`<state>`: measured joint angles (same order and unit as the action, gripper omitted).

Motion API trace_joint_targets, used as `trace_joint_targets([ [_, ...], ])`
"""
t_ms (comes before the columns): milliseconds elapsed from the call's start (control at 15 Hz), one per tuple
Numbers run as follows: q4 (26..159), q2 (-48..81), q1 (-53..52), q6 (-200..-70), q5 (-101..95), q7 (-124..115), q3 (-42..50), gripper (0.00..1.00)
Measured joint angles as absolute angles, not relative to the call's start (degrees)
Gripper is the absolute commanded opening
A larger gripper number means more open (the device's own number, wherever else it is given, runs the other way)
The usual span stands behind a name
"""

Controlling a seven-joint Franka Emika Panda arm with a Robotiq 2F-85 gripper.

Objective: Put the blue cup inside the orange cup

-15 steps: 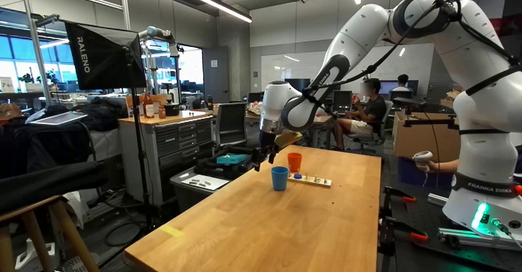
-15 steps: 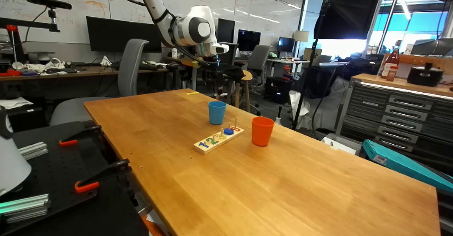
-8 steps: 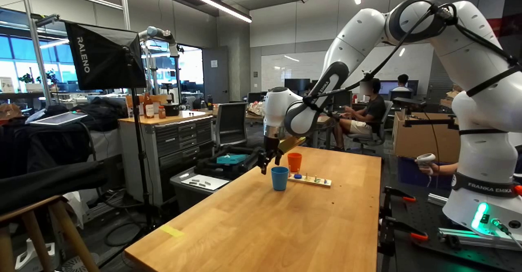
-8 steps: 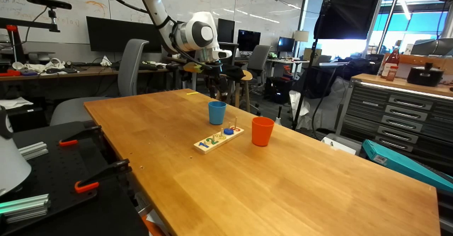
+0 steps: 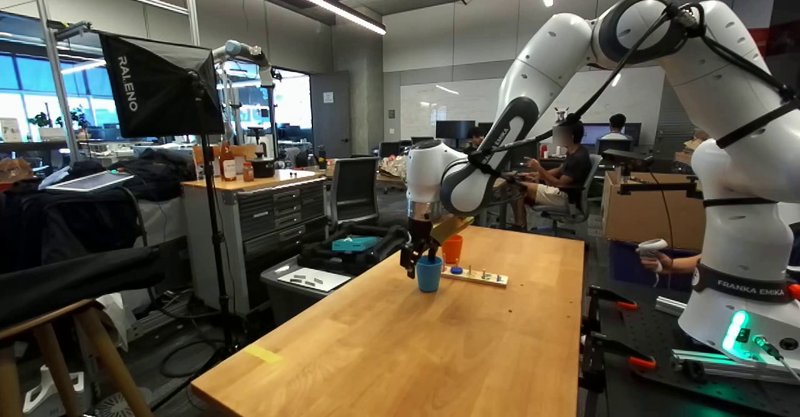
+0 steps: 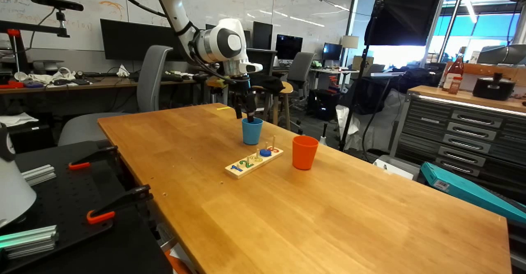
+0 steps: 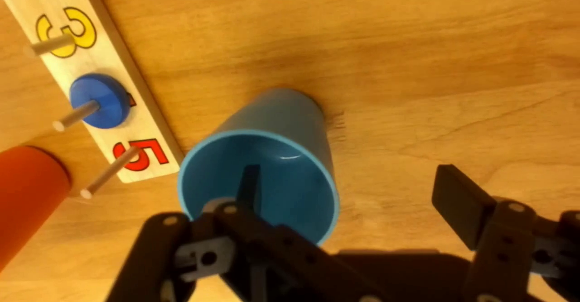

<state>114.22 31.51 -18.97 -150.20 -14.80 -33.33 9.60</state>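
The blue cup (image 5: 429, 277) stands upright on the table in both exterior views, here too (image 6: 252, 133). My gripper (image 5: 422, 266) is open and points down at its rim; it also shows here (image 6: 245, 118). In the wrist view my open gripper (image 7: 351, 189) has one finger in the mouth of the blue cup (image 7: 294, 112) and the other outside, with the cup wall between them. Neither finger is shut on the wall. The orange cup (image 6: 305, 153) stands upright nearby, partly behind the gripper in an exterior view (image 5: 452, 249), and at the left edge of the wrist view (image 7: 27, 198).
A wooden strip with pegs and numbers (image 6: 250, 164) lies between the cups, close to the blue cup. A blue disc (image 7: 100, 102) sits on one peg. The wooden table (image 5: 487, 348) has its long edge near both cups. Clamps (image 6: 102, 212) sit at the robot's side.
My gripper has moved down to the blue cup, and one finger has gone from above and beside it into its mouth. Both cups have stayed in place.
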Motion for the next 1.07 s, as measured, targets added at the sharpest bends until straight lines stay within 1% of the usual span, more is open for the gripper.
trace_joint_targets([
  [67,114.52,31.51,-18.98,-150.2,-14.8,-33.55,9.37,0.58],
  [133,114.72,31.51,-18.99,-150.2,-14.79,-33.8,9.21,0.49],
  [267,114.93,31.51,-18.99,-150.2,-14.79,-34.31,9.03,0.35],
  [467,114.95,31.51,-18.98,-150.2,-14.79,-34.87,9.0,0.11],
  [600,114.89,31.51,-18.96,-150.2,-14.79,-35.31,9.02,0.0],
  [1067,113.18,31.35,-17.57,-150.11,-14.44,-37.72,9.64,0.01],
])
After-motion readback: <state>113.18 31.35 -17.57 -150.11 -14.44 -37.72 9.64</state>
